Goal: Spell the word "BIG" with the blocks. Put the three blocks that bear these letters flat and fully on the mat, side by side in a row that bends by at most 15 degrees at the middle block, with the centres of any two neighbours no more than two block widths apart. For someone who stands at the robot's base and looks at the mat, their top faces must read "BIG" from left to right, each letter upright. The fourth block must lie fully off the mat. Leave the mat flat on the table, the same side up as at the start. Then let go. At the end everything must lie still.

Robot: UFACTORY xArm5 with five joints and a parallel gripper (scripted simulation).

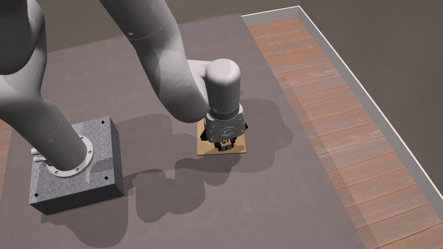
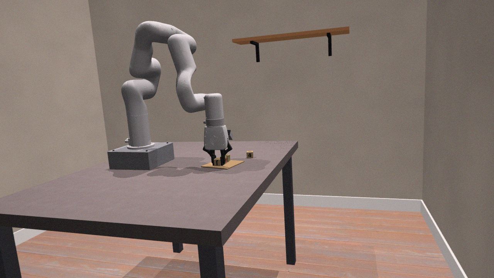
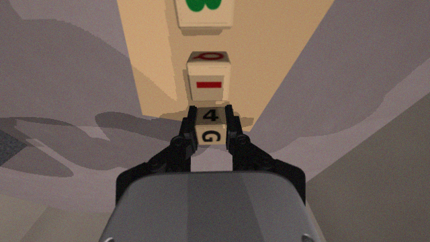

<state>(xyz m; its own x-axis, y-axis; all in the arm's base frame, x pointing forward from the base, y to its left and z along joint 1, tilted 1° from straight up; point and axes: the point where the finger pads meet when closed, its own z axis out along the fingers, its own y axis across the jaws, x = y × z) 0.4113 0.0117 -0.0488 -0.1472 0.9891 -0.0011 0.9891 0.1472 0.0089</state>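
Observation:
My gripper (image 1: 225, 144) (image 2: 218, 163) (image 3: 211, 115) is shut on the G block (image 1: 225, 146) (image 2: 217, 162) (image 3: 211, 136), at the near end of the mat (image 1: 240, 149) (image 2: 234, 164) (image 3: 148, 87). The black G faces up, turned sideways in the wrist view. The block looks down at the mat, but its contact is hidden. In the wrist view the red I block (image 3: 209, 85) stands just beyond it, a gap between. Past that is a block with a green letter (image 3: 205, 19), partly out of frame; its rounded lobes point toward the I block. The fourth block (image 2: 249, 155) is off the mat, a 4 on its side.
The robot's grey base block (image 1: 74, 181) (image 2: 131, 160) stands on the table (image 1: 247, 213) (image 2: 138, 200) to the left of the mat. The arm hides the far part of the mat in the top view. A wall shelf (image 2: 293, 35) hangs high behind.

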